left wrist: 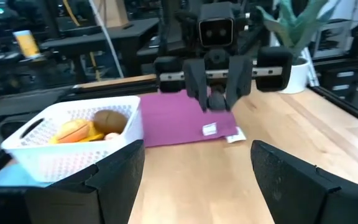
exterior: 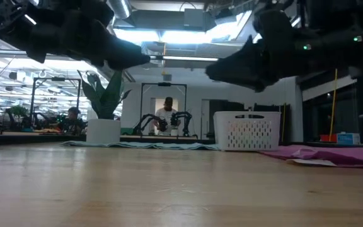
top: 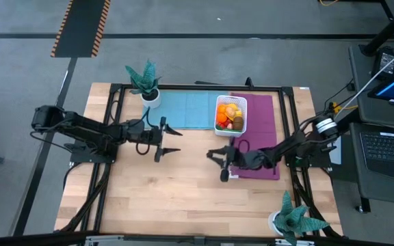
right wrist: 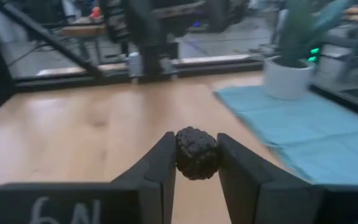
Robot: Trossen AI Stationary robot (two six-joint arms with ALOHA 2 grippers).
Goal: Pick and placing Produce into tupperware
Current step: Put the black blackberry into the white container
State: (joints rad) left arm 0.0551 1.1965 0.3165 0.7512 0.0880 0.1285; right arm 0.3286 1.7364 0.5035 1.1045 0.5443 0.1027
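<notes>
Two arms are hanging over the wooden worktop [top: 183, 191] and I'm only really driving one of them. The left end effector [top: 172, 140] is waiting near the middle with its fingers spread and nothing between them. The right end effector [right wrist: 196, 163] is hovering by the edge of the purple mat [top: 262, 147], pinching a dark bumpy ball of produce [right wrist: 197, 153], clear of the surface as far as I can tell.

What's worrying me: the piece is round and I'm gripping it only by its sides, with the tips barely wrapping it, so a jerky swing toward the tupperware could let it roll out and bounce off across the wood. Coming in low is the other risk, since clipping the wall of the light tupperware [top: 231, 114] could shove or tip it.

The tupperware is sitting at the far side where the purple mat meets the blue mat [top: 183, 109], well apart from the held piece. It's already looking fairly full: an orange piece [top: 222, 114], something yellow [top: 232, 109], a brown piece [left wrist: 108, 118] and a bit of red. So the free space for a drop is looking small to me.
</notes>
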